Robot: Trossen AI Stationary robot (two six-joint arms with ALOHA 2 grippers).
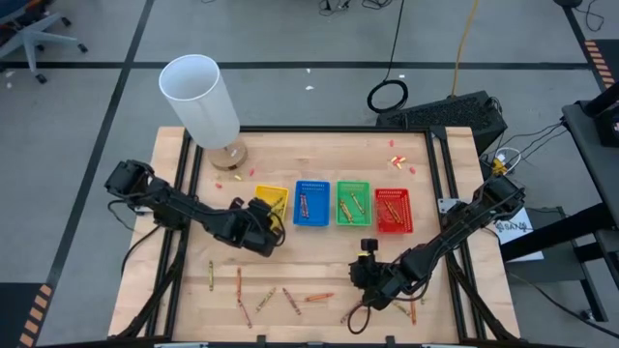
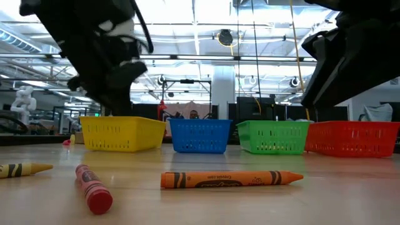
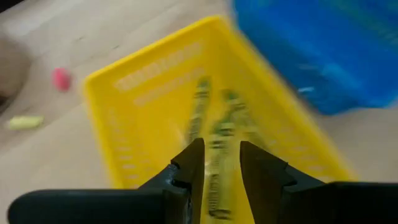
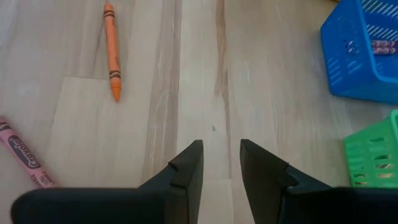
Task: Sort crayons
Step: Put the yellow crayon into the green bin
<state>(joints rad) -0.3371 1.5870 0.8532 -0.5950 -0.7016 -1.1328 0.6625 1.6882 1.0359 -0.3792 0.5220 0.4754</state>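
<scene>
My left gripper [image 3: 222,158] [image 1: 274,222] hangs open over the near end of the yellow tray [image 3: 124,93] [image 1: 272,201]. Several yellow crayons [image 3: 199,112] lie on the tray floor, and one shows blurred through the gap between the fingers. My right gripper [image 4: 221,155] [image 1: 362,271] stands open over bare wood near the table's front, nothing between its fingers. Loose crayons lie on the near part of the table: an orange one [image 4: 112,50] [image 2: 231,180], a red one [image 2: 94,187] and a yellow one [image 2: 22,169].
Blue [image 1: 311,203], green [image 1: 352,203] and red [image 1: 393,210] trays stand in a row beside the yellow one, each with crayons inside. A white cylinder [image 1: 200,97] stands at the far left. Pink scraps [image 1: 401,159] lie at the back. More crayons [image 1: 264,300] are scattered along the front.
</scene>
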